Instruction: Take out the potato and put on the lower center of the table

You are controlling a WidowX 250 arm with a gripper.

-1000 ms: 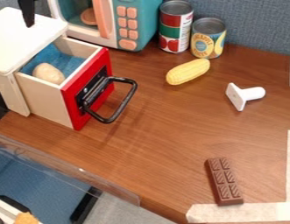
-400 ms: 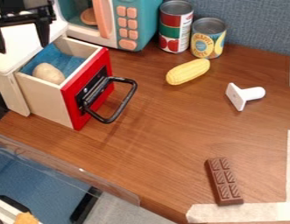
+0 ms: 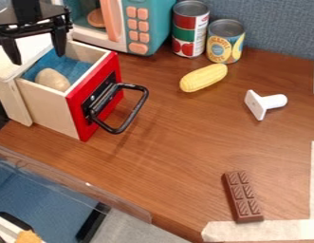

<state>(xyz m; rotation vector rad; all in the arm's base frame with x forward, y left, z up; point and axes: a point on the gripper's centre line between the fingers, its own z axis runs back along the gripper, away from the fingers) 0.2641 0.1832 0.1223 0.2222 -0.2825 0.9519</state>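
"Gripper (image 3: 39,59) first: what do we see?"

"We see it hanging, spread wide, above the back end of the open drawer (image 3: 48,104)."

"And our potato (image 3: 52,79)?"

"We find it lying inside the drawer."

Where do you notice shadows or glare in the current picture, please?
Camera view: a soft shadow falls on the wooden table below the black drawer handle; camera view: a small bright glint sits on the upper edge of the clear plastic panel at lower left; camera view: the black gripper looks dark, with little surface detail.
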